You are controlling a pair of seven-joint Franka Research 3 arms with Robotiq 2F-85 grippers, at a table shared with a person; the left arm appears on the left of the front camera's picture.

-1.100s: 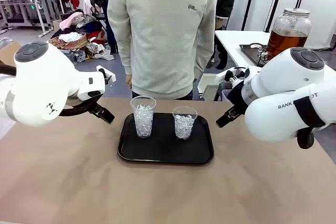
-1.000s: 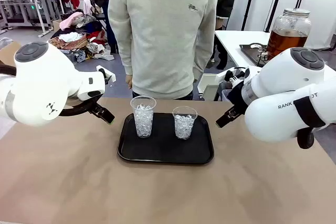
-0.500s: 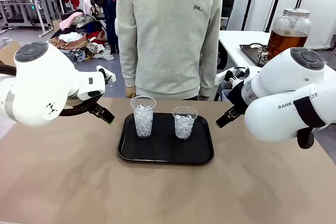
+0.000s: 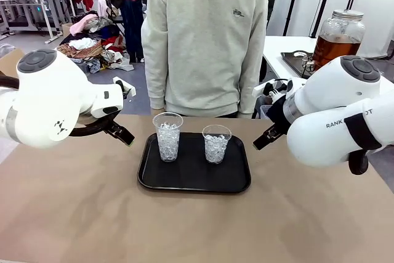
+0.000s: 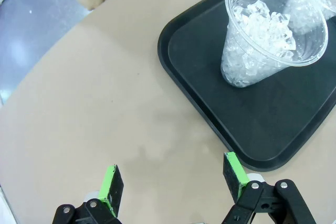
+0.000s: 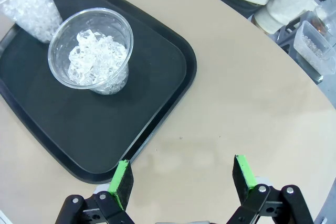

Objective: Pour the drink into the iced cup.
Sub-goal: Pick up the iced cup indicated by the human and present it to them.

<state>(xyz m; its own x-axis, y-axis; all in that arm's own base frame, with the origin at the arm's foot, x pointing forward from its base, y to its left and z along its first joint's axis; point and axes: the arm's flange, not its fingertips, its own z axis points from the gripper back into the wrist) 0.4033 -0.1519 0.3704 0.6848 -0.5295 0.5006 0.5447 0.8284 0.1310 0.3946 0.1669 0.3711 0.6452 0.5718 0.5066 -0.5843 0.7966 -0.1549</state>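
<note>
Standing on one tray (image 4: 194, 180), two iced cups (image 4: 168, 138); on a side table, one drink jar (image 4: 337, 36)

A black tray (image 4: 194, 180) is set at the far middle of a tan table (image 4: 184, 226). A person (image 4: 206, 41) in a pale grey sweatshirt is seen behind it. Clothes (image 4: 92, 47) are heaped beyond, near a white side table (image 4: 274, 50).

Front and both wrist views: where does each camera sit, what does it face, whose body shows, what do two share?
Front: between the arms, facing the person; left arm, right arm show.
Left wrist: on left arm, down over open left gripper at tray, taller cup.
Right wrist: on right arm, down over open right gripper at shorter cup.
Shared: both wrist views show tray.
</note>
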